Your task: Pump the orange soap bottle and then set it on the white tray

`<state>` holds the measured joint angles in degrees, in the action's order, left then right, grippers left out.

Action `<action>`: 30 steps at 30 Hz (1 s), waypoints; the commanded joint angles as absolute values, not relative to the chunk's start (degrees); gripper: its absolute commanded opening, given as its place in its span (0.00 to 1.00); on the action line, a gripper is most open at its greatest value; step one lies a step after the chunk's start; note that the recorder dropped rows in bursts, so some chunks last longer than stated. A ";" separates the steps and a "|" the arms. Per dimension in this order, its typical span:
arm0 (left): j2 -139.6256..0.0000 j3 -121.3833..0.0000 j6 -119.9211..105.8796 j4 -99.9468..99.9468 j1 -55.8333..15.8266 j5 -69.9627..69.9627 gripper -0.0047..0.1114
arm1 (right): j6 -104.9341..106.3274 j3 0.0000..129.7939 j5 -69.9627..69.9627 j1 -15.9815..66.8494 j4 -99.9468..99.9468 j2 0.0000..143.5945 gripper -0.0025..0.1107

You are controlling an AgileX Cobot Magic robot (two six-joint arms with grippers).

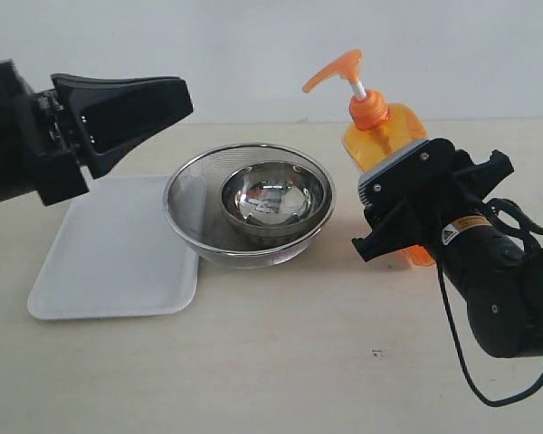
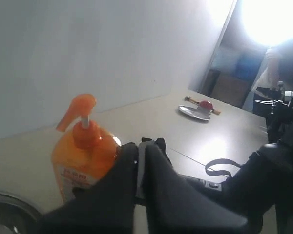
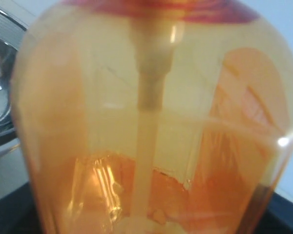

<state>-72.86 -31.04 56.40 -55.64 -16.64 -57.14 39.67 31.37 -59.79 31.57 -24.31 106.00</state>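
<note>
1. Right end effector (image 1: 386, 208), at the frame's right, has its jaws clamped wide around the lower body of the orange soap bottle (image 1: 389, 136).
2. Left end effector (image 1: 181, 98), at upper left, is fully closed and empty, higher in the frame than the white tray (image 1: 109, 262).
3. The bottle is held tilted above the tabletop (image 1: 281, 353), right of the mesh strainer bowl (image 1: 190, 194).

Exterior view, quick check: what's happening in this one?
The right gripper holds the orange soap bottle by its body, tilted above the table to the right of the mesh strainer. The left gripper is shut and raised at the left, near the white tray, away from the pump head. The bottle is not yet on the tray.
</note>
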 commanded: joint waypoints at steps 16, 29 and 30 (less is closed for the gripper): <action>-91.66 -48.52 58.19 -57.21 -20.12 -62.75 0.08 | 40.82 32.87 -59.25 31.53 -25.20 105.68 0.02; -102.89 -64.83 58.96 -57.16 -24.61 -58.97 0.08 | 39.52 32.87 -58.49 31.53 -25.10 105.68 0.02; -103.11 -65.71 58.96 -57.34 -24.61 -57.98 0.08 | 39.52 32.87 -58.49 31.53 -25.10 105.68 0.02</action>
<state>-102.52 -63.27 58.34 -57.38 -24.29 -59.68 40.05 32.60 -58.43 31.57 -25.17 106.00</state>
